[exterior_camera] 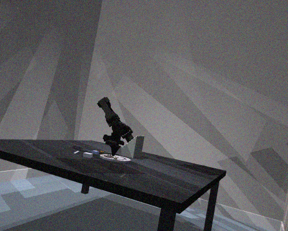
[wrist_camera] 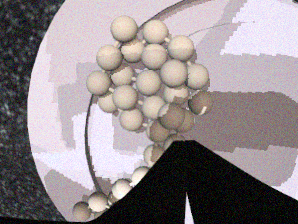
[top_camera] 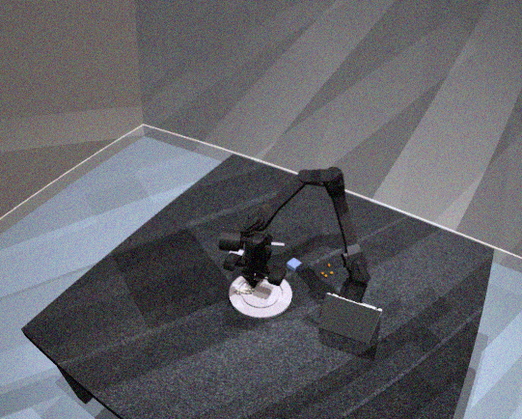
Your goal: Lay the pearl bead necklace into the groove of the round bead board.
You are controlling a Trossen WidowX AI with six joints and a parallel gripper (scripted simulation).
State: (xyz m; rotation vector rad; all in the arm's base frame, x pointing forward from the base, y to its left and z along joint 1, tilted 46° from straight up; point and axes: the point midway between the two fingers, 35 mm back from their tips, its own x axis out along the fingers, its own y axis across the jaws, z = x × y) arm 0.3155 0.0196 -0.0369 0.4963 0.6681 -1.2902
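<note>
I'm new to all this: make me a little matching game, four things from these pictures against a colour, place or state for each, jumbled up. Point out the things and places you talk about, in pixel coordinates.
Things
1. Pearl bead necklace (top_camera: 243,291) (exterior_camera: 115,157) (wrist_camera: 148,82)
2. Round bead board (top_camera: 261,313) (exterior_camera: 126,159) (wrist_camera: 45,100)
3. Small block (top_camera: 294,264) (exterior_camera: 95,152)
4. Gripper (top_camera: 255,286) (exterior_camera: 113,155) (wrist_camera: 182,151)

Descriptions
A. Blue, on the table (top_camera: 175,357) (exterior_camera: 155,175) beside the board
B. Black, with its fingertips together
C. Pale, lying flat beneath the beads
D. Cream, mostly bunched in a heap

Right pairs: 1-D, 2-C, 3-A, 4-B.

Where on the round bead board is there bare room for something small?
In the wrist view, left between outer rim and groove; upper right beyond the necklace. Crowded: beads heaped ahead of the fingers.
</note>
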